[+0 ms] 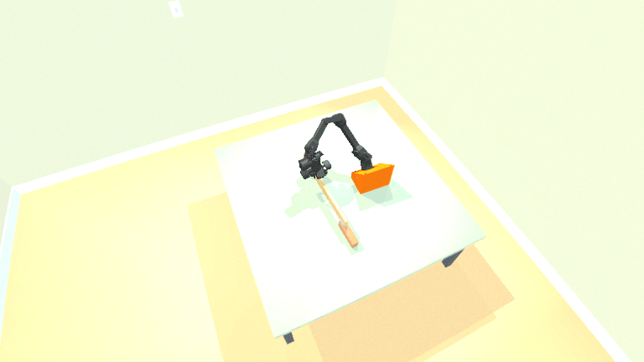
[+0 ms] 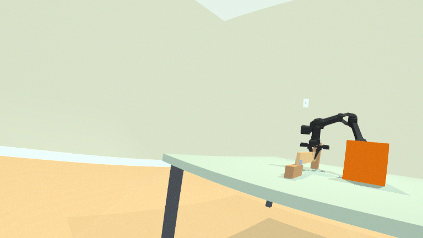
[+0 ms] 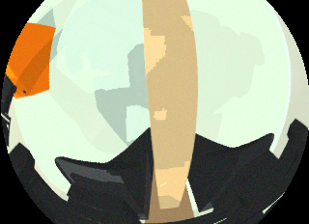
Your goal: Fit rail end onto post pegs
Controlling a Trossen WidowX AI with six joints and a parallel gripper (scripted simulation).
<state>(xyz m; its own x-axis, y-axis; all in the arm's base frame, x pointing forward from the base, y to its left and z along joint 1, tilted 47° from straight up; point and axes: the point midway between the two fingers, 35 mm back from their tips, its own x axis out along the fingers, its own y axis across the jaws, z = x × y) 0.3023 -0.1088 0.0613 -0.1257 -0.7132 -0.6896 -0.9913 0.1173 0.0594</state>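
The long pale rail (image 1: 332,200) (image 2: 304,157) (image 3: 171,89) is raised off the table and looks about level. Its far end sits at the grey bracket (image 2: 300,162) on the low footboard block (image 1: 349,235) (image 2: 293,171). My gripper (image 1: 317,178) (image 2: 315,158) (image 3: 163,130) is shut on the rail near its other end, one finger on each side. The upright darker post (image 2: 315,165) (image 3: 169,216) stands directly behind that end; in the top view it is mostly hidden by the gripper. The pegs and holes are not visible, and I cannot tell whether rail and post touch.
An orange panel (image 1: 373,180) (image 2: 365,163) (image 3: 36,60) stands in front of the arm's base, to the side of the rail. The arm arches over from there to the rail. The pale table (image 1: 294,281) (image 2: 224,169) carries everything; its long edge runs beyond the rail's other side.
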